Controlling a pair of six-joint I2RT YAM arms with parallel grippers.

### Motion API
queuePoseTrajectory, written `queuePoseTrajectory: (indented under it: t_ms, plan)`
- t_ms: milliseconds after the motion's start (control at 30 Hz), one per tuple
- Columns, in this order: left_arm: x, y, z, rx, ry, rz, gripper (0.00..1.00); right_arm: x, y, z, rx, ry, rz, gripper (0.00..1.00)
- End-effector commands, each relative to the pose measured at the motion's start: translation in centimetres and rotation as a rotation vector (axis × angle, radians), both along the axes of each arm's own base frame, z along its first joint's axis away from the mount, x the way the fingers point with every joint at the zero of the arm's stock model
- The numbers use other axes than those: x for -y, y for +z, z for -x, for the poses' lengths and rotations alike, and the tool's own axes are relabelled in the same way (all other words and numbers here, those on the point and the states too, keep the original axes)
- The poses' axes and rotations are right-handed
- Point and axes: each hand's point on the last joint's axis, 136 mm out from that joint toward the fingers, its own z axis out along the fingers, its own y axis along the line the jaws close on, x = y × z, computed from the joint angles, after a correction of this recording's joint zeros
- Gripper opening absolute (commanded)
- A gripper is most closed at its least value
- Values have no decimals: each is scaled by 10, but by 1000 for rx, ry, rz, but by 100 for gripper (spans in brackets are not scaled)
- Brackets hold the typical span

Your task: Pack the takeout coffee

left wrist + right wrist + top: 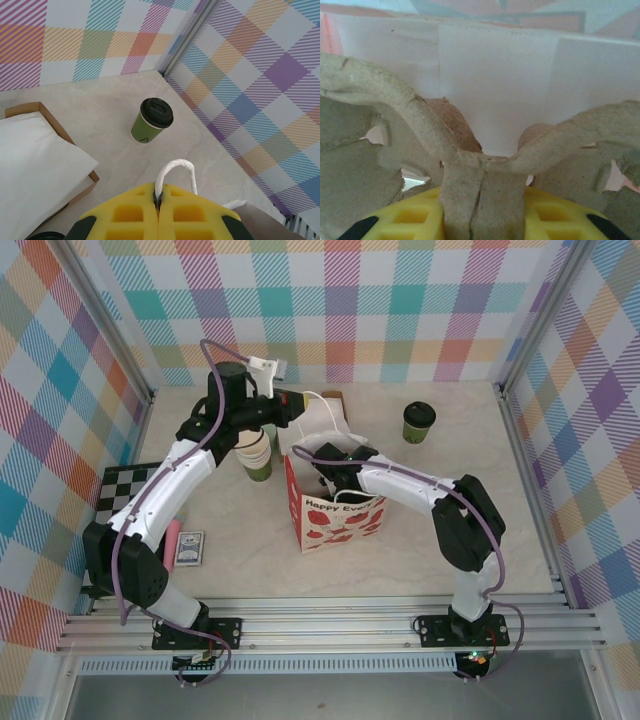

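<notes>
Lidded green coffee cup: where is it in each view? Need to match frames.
Top external: coffee cup at the back, right of the gift bag.
Left wrist: cup at centre, beyond the bag handle the left gripper pinches.
Right wrist: right gripper holds a cup carrier in front of the bag's white inner wall.
Shared landmark: the gift bag.

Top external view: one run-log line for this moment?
left fingers: shut on bag handle | right fingers: gripping pulp carrier inside gift bag | lidded cup: upright on table, not yet packed
</notes>
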Motion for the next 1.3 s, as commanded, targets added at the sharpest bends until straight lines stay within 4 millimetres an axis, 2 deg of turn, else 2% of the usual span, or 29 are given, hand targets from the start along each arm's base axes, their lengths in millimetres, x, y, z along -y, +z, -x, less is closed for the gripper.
queuePoseTrajectory:
  t_ms: [0, 133, 367, 467, 533, 600, 667, 867, 967, 1100, 1267]
  plan:
    - [-6, 20, 1, 55, 27, 34, 0, -2, 11, 1, 20, -11, -12, 38]
    - [-4, 13, 1, 40, 16, 32, 0, -3, 25, -3, 62, -14, -36, 44]
    - [-4, 6, 3, 32, 6, 11, 0, -17, 67, -2, 130, 37, -179, 66]
    - [-5, 4, 3, 33, 6, 1, 0, -11, 65, 1, 132, 53, -157, 70]
    - [-5, 3, 3, 33, 8, -6, 0, -4, 57, 5, 112, 59, -122, 64]
    - [-5, 1, 2, 31, 8, -10, 0, -2, 48, 11, 75, 76, -102, 50]
    - [-5, 1, 2, 29, 6, -14, 0, 2, 38, 15, 49, 83, -80, 41]
    - [-2, -1, 2, 24, -16, -13, 0, 6, 6, 22, -17, 95, -30, 27]
    - [0, -2, 2, 16, -25, -12, 0, 8, -9, 20, -33, 79, 13, 23]
    - [2, -5, 1, 5, -30, -10, 0, 13, -24, 15, -36, 62, 67, 24]
    - [5, -10, -1, -18, -44, -1, 0, 11, -26, 5, -8, 41, 92, 25]
